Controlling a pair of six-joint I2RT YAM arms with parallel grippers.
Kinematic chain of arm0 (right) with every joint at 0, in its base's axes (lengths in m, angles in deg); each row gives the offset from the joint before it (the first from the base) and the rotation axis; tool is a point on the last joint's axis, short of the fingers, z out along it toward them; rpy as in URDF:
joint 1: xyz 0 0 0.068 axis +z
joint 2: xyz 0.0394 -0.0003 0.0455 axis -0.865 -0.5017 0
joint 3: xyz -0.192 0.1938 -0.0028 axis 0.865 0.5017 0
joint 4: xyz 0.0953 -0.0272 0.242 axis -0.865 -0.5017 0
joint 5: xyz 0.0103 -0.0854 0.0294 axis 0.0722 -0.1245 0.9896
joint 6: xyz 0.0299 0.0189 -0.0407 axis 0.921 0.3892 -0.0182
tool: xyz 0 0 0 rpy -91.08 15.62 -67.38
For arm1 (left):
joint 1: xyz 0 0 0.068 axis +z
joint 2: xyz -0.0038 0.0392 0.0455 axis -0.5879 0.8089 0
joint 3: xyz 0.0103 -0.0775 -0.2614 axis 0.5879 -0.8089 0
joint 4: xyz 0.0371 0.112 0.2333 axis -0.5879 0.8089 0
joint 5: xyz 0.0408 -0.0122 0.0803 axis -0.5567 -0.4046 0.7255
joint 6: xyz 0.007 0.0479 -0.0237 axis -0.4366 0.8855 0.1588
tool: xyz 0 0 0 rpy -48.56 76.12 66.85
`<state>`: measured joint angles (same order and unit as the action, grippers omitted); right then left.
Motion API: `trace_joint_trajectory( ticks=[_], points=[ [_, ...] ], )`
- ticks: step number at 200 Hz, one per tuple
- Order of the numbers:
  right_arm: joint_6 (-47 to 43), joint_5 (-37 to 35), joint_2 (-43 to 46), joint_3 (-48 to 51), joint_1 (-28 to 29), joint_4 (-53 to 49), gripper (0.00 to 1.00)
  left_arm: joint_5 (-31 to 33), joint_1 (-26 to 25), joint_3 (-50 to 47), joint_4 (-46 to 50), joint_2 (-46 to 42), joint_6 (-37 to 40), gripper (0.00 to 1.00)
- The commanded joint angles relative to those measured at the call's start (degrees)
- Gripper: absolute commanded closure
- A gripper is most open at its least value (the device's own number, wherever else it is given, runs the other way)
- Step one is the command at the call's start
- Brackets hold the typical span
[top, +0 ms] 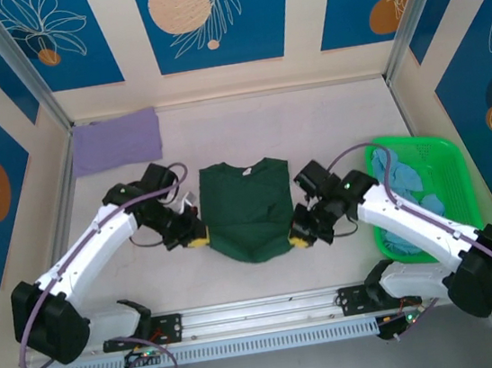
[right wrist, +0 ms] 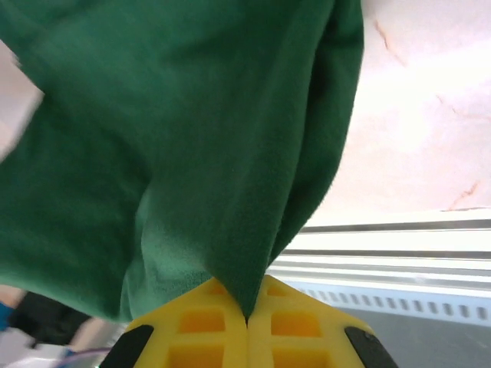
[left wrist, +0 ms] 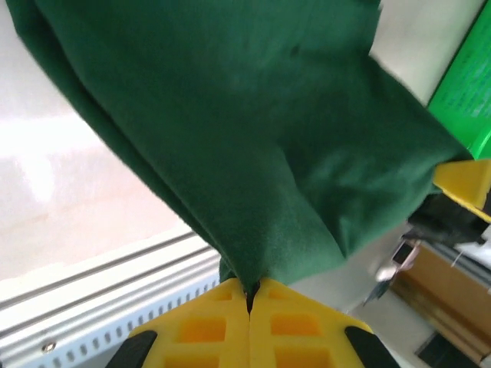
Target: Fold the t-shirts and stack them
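Top external: left hand (top: 198, 238), right hand (top: 299, 239) clamp dark green t-shirt (top: 247, 204), collar pointing away.

A bright green basket (top: 408, 138) sits at the table's (top: 328, 119) right edge — blue patterned panels (top: 243, 21) behind.

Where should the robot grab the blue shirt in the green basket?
Probably a raised fold of the blue shirt, coming straight down from above. It lies crumpled inside the green basket, whose walls block any sideways approach. The right gripper is nearest, but its jaws are shut on the dark green shirt.
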<state>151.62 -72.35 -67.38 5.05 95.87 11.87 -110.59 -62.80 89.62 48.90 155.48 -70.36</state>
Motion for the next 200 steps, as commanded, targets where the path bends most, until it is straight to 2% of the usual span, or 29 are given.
trace_joint_trajectory(
  ticks=[1, 43, 77, 100, 132, 153, 159, 164, 171, 176, 178, 185, 191, 200],
  points=[
    [-2.69, 3.94, -5.08, -5.83, -5.8, -5.75, 1.0, 2.95, 2.18, 5.06, -2.4, 3.71, -3.82, 1.0],
    [-7.64, 8.76, -19.57, -16.48, -13.42, -5.52, 1.0, 2.62, 5.44, 13.92, -8.99, 14.2, -8.85, 1.0],
    [-10.73, 10.23, -31.66, -28.53, -17.58, -7.29, 1.0, 6.02, 7.3, 27.95, -5.85, 24.61, -7.0, 1.0],
    [-10.6, 12.13, -39.34, -34.59, -20.28, -6.84, 1.0, 6.87, 9.43, 32.92, -5.91, 30.64, -8.46, 1.0],
    [-9.89, 13.12, -50.21, -44.09, -23.05, -7.54, 0.93, 5.45, 11.94, 38.01, -8.85, 40.49, -11.15, 1.0],
    [-8.0, 12.35, -56.31, -48.77, -25.03, -8.18, 0.88, 5.0, 12.57, 46.73, -10.02, 49.2, -12.03, 1.0],
    [-7.33, 12.6, -57.89, -49.91, -25.77, -8.02, 0.88, 5.4, 12.72, 50.06, -9.23, 51.99, -12.14, 0.95],
    [-6.7, 12.31, -59.05, -50.94, -26.23, -8.22, 0.83, 5.63, 12.72, 53.94, -9.0, 54.22, -11.73, 0.94],
    [-6.16, 11.56, -60.62, -52.79, -26.73, -8.79, 0.69, 6.59, 12.79, 59.32, -7.54, 57.51, -10.72, 0.92],
    [-6.38, 11.56, -61.77, -54.17, -26.95, -9.16, 0.55, 8.07, 12.94, 63.86, -4.61, 60.07, -10.24, 0.87],
    [-6.61, 11.59, -62.42, -55.17, -27.0, -9.45, 0.53, 8.68, 13.09, 65.55, -3.62, 60.93, -10.02, 0.84],
    [-7.49, 11.22, -63.77, -58.26, -27.44, -11.24, 0.5, 9.75, 13.47, 70.85, -0.67, 64.09, -9.81, 0.72],
    [-7.99, 9.78, -64.29, -60.37, -27.7, -12.89, 0.5, 9.85, 13.79, 73.72, 0.55, 65.75, -9.87, 0.57],
    [-7.8, 7.69, -63.42, -61.19, -28.1, -13.72, 0.47, 9.74, 14.33, 75.73, 1.02, 66.58, -10.18, 0.5]
  ],
)
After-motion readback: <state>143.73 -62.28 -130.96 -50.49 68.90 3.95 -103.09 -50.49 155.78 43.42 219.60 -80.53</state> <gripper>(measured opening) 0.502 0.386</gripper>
